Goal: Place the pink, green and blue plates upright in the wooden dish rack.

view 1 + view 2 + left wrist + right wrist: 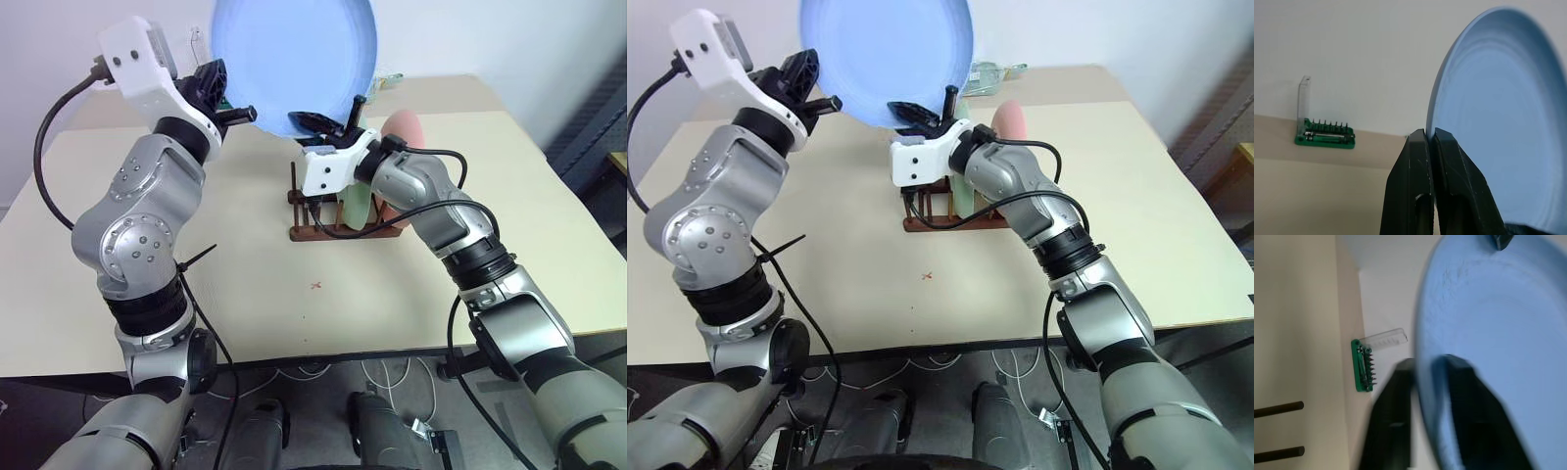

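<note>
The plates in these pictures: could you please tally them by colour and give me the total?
Blue plate: 1
Green plate: 1
Pink plate: 1
Total: 3 plates

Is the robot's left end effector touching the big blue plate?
Touching. In the left wrist view, the left end effector pinches the blue plate's rim between both black fingers.

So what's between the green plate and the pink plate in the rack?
Nothing seen: in the left eye view, round green plate and pink plate stand upright in the wooden dish rack.
</note>
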